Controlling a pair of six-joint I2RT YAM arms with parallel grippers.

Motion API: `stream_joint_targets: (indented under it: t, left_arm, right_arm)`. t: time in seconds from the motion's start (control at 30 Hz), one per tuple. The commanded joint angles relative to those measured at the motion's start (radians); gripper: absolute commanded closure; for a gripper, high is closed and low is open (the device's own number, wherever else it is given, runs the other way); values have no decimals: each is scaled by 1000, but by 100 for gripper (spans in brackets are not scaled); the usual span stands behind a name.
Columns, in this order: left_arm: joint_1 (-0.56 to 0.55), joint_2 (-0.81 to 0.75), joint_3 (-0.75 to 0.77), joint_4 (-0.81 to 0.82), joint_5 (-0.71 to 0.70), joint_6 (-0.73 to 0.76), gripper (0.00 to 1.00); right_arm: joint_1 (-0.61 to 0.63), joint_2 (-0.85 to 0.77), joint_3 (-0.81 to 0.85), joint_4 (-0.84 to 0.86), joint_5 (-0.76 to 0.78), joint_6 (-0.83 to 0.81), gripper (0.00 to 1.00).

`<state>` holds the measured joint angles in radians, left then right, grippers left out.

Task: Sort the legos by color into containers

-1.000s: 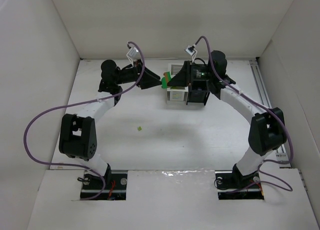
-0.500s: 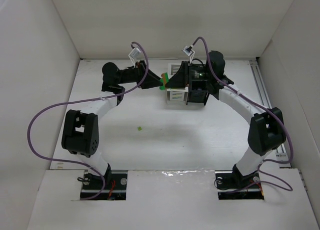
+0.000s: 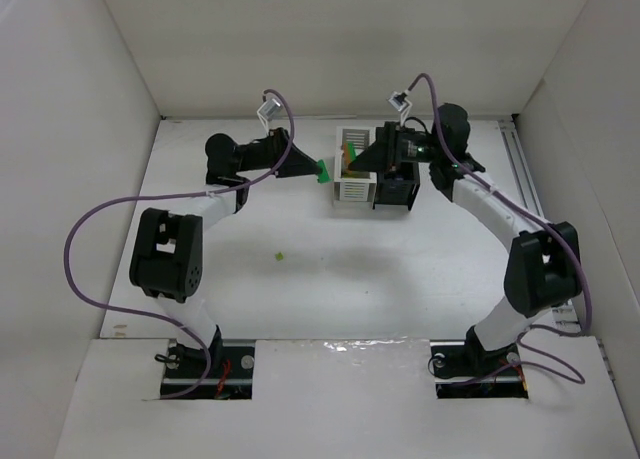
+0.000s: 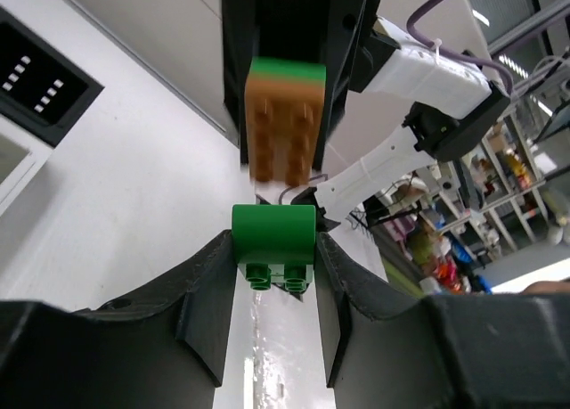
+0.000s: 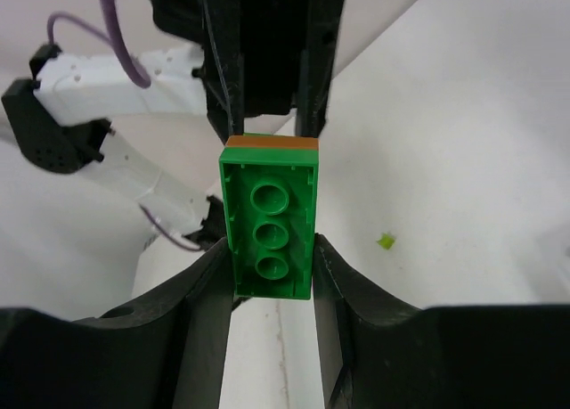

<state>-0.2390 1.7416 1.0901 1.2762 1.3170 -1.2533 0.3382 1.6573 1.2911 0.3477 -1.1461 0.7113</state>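
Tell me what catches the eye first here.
At the far middle of the table, beside a block of bins, the left tool pinches a small green brick and the right tool grips a green and orange-brown stack. A tiny yellow-green piece lies alone mid-table.

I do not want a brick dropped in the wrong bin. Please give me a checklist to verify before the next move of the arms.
1. Left jaws shut on the green brick: ok.
2. Right jaws shut on the green and orange-brown stack: ok.
3. Brick and stack apart: ok, a gap shows in the left wrist view.
4. Stack of one colour only: not ok.
5. Colours lying in the containers: cannot tell.
6. Yellow-green piece sorted: not ok, it lies outside the containers.
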Motion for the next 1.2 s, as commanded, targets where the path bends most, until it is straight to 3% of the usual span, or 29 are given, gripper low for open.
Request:
stream_joint_targets:
  t: [0.0, 0.2, 0.23, 0.27, 0.33, 0.37, 0.4, 0.43, 0.5, 0.67, 0.73, 0.87, 1.17]
  left_arm:
    - [40, -19, -30, 403, 18, -68, 89]
    - [40, -51, -13, 212, -22, 64, 91]
    - [40, -62, 25, 125, -36, 210, 92]
    - [15, -94, 60, -192, -85, 345, 92]
    - [-26, -120, 252, -637, -192, 705, 95]
    - [-78, -105, 322, -814, -259, 968, 96]
    - [-98, -81, 388, -1023, -356, 1029, 98]
    - [-111, -53, 443, -1081, -377, 1054, 99]
    - [-120, 14, 545, -1145, -473, 1013, 100]
    - [-181, 126, 694, -1265, -685, 1080, 100]
    - [-218, 218, 819, -1363, -790, 1100, 100]
    - [-253, 340, 976, -1417, -855, 1128, 100]
    - [-299, 527, 1194, -1327, -866, 1115, 100]
  right_arm:
    - [-96, -105, -32, 60, 2, -19, 100]
    - [-197, -189, -124, 33, 11, -52, 100]
    - [-211, -217, -124, 13, 11, -88, 100]
    - [-225, -231, -137, -27, 23, -107, 100]
    - [-261, -273, -150, -64, 55, -154, 100]
    - [-274, -287, -159, -81, 68, -164, 100]
    - [-293, -300, -159, -105, 91, -164, 100]
    - [-303, -312, -170, -116, 100, -180, 100]
    - [-312, -346, -179, -163, 126, -208, 100]
    - [-323, -421, -199, -275, 328, -279, 100]
    - [-323, -456, -213, -314, 384, -320, 100]
    - [-323, -501, -234, -349, 529, -341, 100]
    - [-323, -534, -263, -406, 563, -352, 100]
